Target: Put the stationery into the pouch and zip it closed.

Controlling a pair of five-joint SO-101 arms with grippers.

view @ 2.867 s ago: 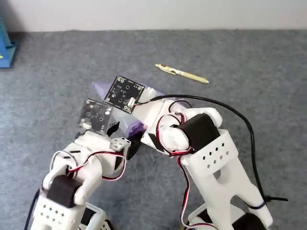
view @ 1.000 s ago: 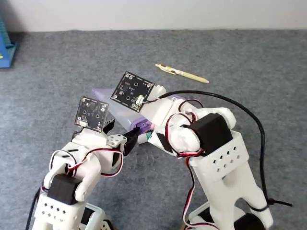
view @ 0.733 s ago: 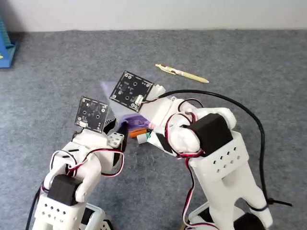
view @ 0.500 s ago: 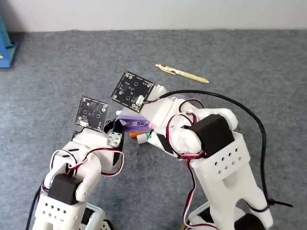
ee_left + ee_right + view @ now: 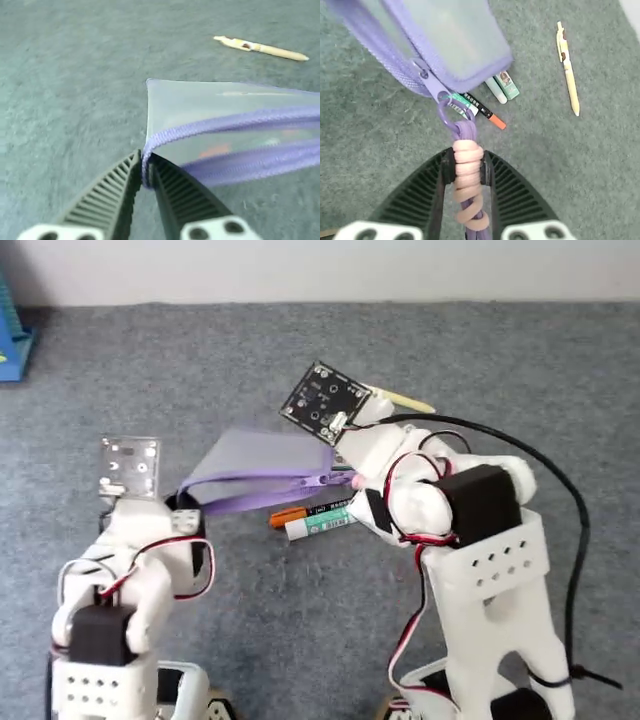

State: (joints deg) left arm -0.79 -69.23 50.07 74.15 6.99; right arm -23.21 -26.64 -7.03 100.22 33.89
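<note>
My left claw is pinched tight on one end corner of the translucent purple zip pouch. Its two fingers nip the woven purple edge with almost no gap between them. My right claw is at the pouch's other end. It is squeezed closed on the braided pink and purple cord, which joins the zip slider through a purple ring. The pouch is held stretched between my two claws, tilted, with its flat face turned up toward the high camera. Two purple zip bands run side by side along the pouch from the corner in my left claw. I cannot tell how far the zip is drawn.

The stationery lies outside the pouch on the grey carpet-like table. An orange-tipped black marker and a green and white marker lie side by side. They are just beside the pouch's zip edge, near the end my right claw holds. From my left wrist they show through the pouch's clear wall as faint orange and green smudges. A cream yellow pen lies apart from the pouch on the side away from the zip edge. A blue object sits at the table's edge, well apart from the pouch, beyond the end my left claw holds.
</note>
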